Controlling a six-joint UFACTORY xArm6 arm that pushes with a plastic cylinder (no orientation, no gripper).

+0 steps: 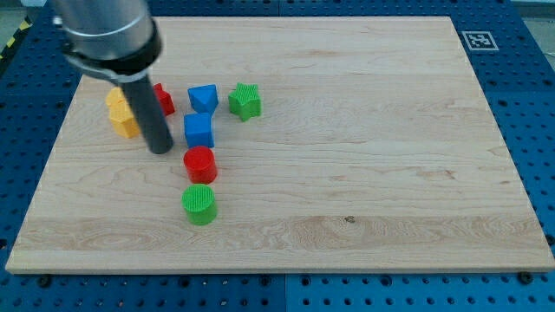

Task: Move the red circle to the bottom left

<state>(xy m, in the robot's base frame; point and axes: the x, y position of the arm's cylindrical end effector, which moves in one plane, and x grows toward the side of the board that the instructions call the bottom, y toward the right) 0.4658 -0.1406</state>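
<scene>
1. The step in hand, as I judge it, is getting my tip [161,149] round to the far-right side of the red circle [199,164], so that a push sends it toward the near-left corner of the desk [364,130].
2. To do this well, my tip should pass behind the red circle without brushing the blue cube [199,130], which sits just beyond it on the far side, almost touching.
3. The push line should run left of the green circle [199,204], which lies just nearer than the red one; a push straight toward the near edge would drive the two together.
4. There are no jaws on this rig, only a plain rod, so nothing is spread, pressed or pinching.
5. The red circle lies left of the desk's centre, just to the right of my tip and slightly nearer; the two stand close but apart.
6. Further off sit a second blue block [204,97], a green block [245,100], a red block [162,99] partly hidden by the rod, and a yellow block [120,113] at far left.
</scene>
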